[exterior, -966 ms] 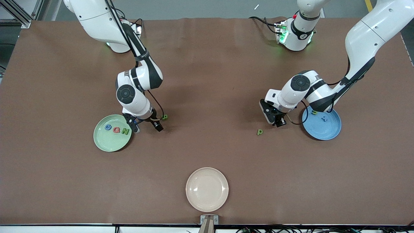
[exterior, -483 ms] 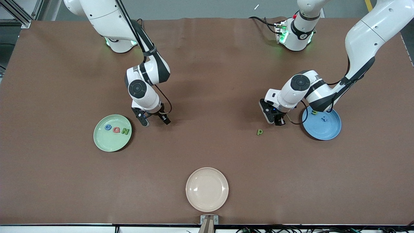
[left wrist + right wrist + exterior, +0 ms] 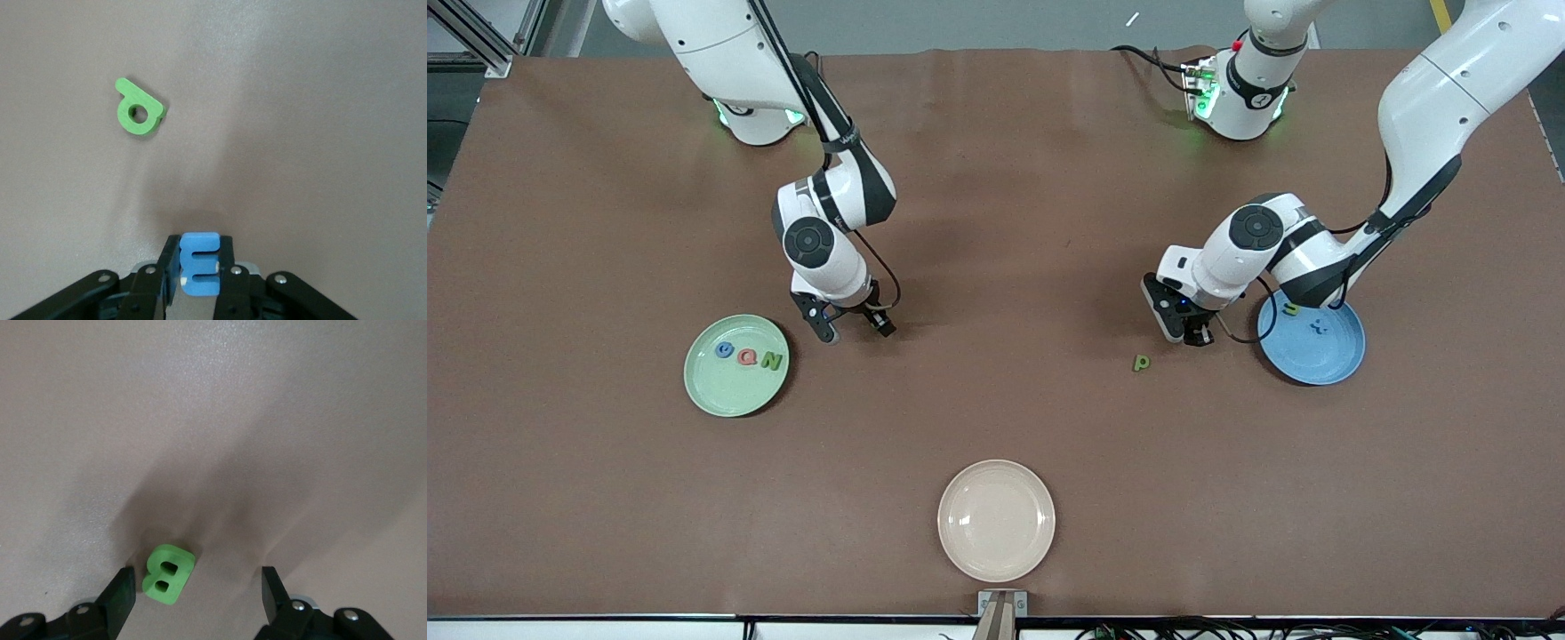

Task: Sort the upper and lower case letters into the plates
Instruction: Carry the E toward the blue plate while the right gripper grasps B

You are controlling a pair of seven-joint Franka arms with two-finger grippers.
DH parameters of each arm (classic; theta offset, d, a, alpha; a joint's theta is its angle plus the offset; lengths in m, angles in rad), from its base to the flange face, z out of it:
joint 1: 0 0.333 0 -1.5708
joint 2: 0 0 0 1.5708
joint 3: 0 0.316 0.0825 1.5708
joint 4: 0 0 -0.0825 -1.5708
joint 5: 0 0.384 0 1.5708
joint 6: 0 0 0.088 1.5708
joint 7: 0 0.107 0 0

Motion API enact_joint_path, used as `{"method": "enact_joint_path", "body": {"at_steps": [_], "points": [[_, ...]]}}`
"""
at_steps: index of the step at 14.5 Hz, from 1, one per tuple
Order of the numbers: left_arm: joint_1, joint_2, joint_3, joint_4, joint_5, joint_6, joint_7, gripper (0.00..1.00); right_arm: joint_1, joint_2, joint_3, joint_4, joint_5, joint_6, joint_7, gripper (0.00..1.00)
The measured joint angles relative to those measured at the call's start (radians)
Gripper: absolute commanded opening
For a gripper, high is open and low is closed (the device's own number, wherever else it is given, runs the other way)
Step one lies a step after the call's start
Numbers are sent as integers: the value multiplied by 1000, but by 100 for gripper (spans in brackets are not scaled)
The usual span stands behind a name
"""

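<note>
A: Checking the left gripper (image 3: 198,267) first. Its wrist view has the blue m (image 3: 199,263) pinched between the two fingers (image 3: 157,280), both pads pressed against the letter's outer edges, the letter with its broad face to the camera in the narrow gap.

B: Agreed, closed down on the m. In the front view that gripper (image 3: 1190,336) sits over bare table beside the blue plate (image 3: 1334,366). The green p (image 3: 1141,363) lies flat on the table just nearer the camera than the gripper, apart from both fingers.

A: Blue plate contents: a green n (image 3: 1290,309) and a blue x (image 3: 1319,327), partly under the arm.

B: Right gripper (image 3: 200,595)?

A: Fingers spread wide. The green B (image 3: 168,574) lies flat on the table between them, close by one finger (image 3: 122,600) and well clear of the second. I cannot tell if that finger touches it. Nothing is held.

B: From the front the right gripper (image 3: 854,327) is low over the table near the green plate (image 3: 720,396), toward the right arm's end. The B itself is hidden there.

A: Green plate holds blue C (image 3: 724,350), red Q (image 3: 747,357), green N (image 3: 772,362) in a row. The cream plate (image 3: 996,520) sits nearest the camera.
</note>
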Motion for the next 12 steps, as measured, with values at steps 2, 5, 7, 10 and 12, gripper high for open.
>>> {"method": "enact_joint_path", "body": {"at_steps": [2,5,7,10,12], "points": [[19,-1,-3,2,1,0,1,18,0,0,0,0,0,1,0,78],[153,-5,-105,-2,3,-22,15,17,0,0,-2,-1,0,2,0,77],[267,-7,-202,-9,3,-74,19,17,-1,0,-6,0,0,4,0,73],[392,-8,-294,-17,0,-148,53,17,-2,0,-8,0,0,4,-1,54],[460,-8,-306,-31,-8,-164,96,17,-1,-1,-7,4,0,11,-1,30]]}}
